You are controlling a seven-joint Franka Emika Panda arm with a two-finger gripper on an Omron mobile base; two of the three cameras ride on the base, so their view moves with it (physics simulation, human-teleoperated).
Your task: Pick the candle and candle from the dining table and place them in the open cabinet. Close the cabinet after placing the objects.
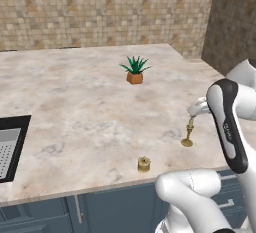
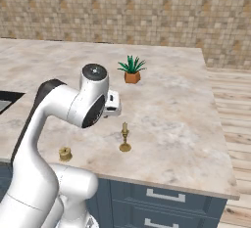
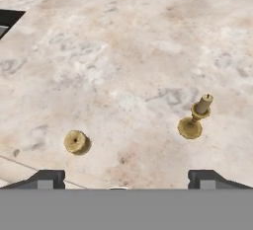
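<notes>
A thin cream candle on a brass candlestick (image 1: 188,134) (image 2: 125,139) (image 3: 195,118) stands upright near the front edge of the beige marbled dining table (image 1: 75,102) (image 2: 171,109) (image 3: 123,51). To its left sits the squat ribbed yellow-gold candle (image 1: 144,164) (image 2: 65,153) (image 3: 77,142). My gripper (image 3: 127,178) hovers above the table edge and looks down on both candles. It is open, its fingertips are wide apart, and nothing is between them. In the left base view the hand (image 1: 198,108) hangs just above the candlestick. The cabinet is out of view.
A spiky green plant in an orange pot (image 1: 134,71) (image 2: 131,70) stands farther back on the table. A dark sink (image 1: 10,147) (image 3: 7,19) is set into the top at the left. Blue-grey drawer fronts (image 2: 166,202) lie below, with wooden floor (image 2: 235,100) to the right.
</notes>
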